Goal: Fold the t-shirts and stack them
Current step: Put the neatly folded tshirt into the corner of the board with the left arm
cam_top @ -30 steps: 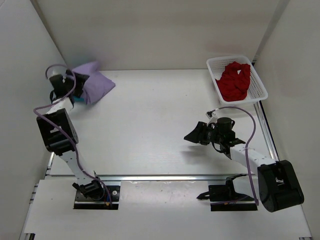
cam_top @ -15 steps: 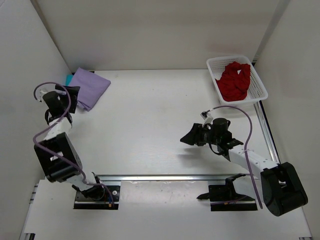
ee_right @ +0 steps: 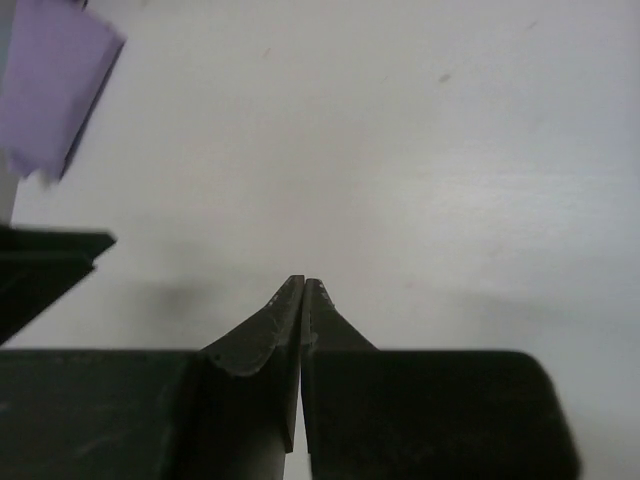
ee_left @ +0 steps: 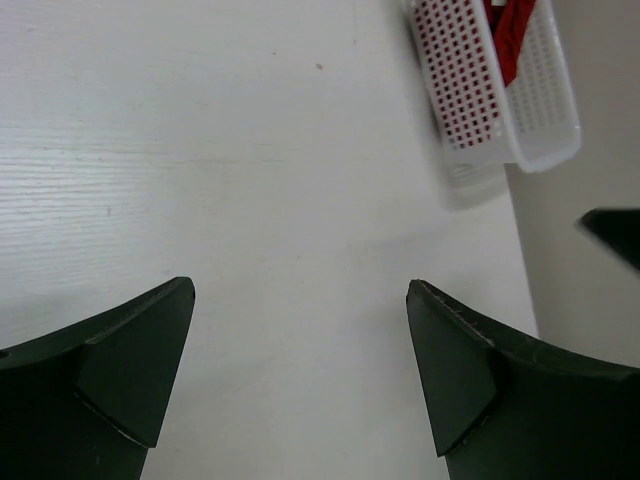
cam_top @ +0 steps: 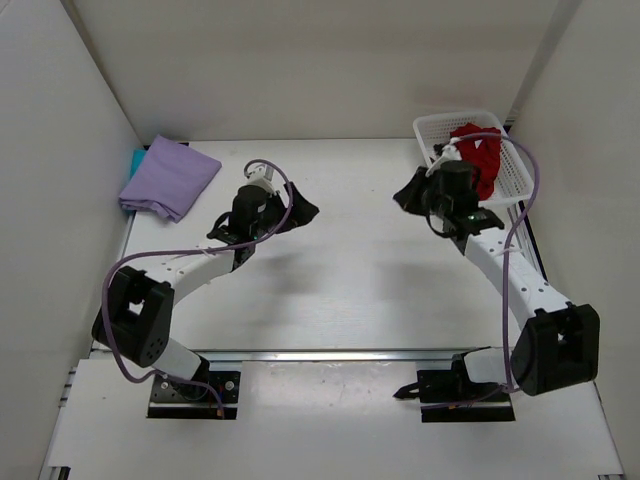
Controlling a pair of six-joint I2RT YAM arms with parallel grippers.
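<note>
The lavender t-shirt (cam_top: 170, 175) lies folded at the far left, and a teal t-shirt (cam_top: 135, 158) peeks out from under its edge. A corner of the lavender t-shirt (ee_right: 55, 85) also shows in the right wrist view. The deep red t-shirt (cam_top: 482, 155) sits crumpled in the white mesh basket (cam_top: 520, 185). My left gripper (cam_top: 300, 212) hovers over the middle of the table, open and empty (ee_left: 300, 300). Just left of the basket, my right gripper (cam_top: 408, 192) is shut on nothing (ee_right: 303, 285).
The basket (ee_left: 500, 100) stands in the far right corner against the right wall. White walls close off the table on the left, back and right. A metal rail (cam_top: 330, 353) runs along the near edge, in front of the arm bases.
My left arm has swung from the lavender t-shirt to the middle of the table, jaws open. My right arm has moved back towards the basket and shut its jaws.
</note>
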